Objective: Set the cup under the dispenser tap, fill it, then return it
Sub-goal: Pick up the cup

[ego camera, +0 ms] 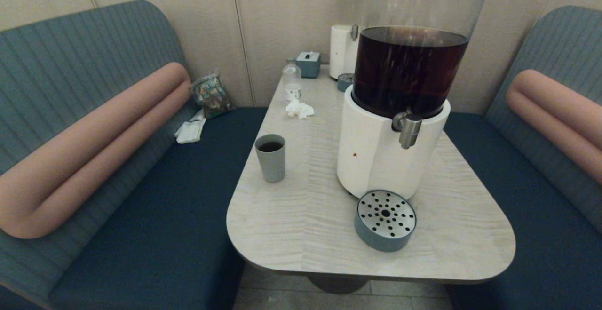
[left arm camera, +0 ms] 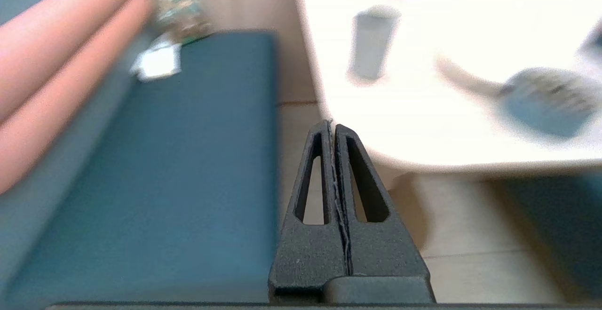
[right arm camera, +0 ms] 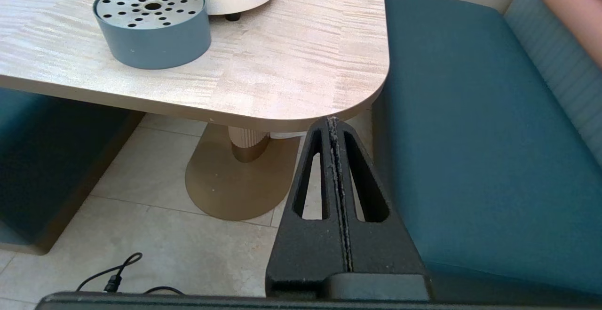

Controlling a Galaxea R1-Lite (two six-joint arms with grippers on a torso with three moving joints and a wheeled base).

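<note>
The cup (ego camera: 270,157), holding dark liquid, stands upright on the table (ego camera: 301,234) near its left edge, well apart from the dispenser tap (ego camera: 408,130). Below the tap sits the drip tray (ego camera: 385,220), bare, just before the dispenser (ego camera: 400,89). Left gripper (left arm camera: 333,124) and right gripper (right arm camera: 333,121): both low beside the table's near edge, fingers pressed together, grasping nothing.

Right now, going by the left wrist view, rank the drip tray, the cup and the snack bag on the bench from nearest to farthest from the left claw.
1. Drip tray: on the table's near end, towards the robot's right of the shut left claw.
2. Cup: upright, farther back on the table.
3. Snack bag: at the far end of the bench, against the wall.
</note>
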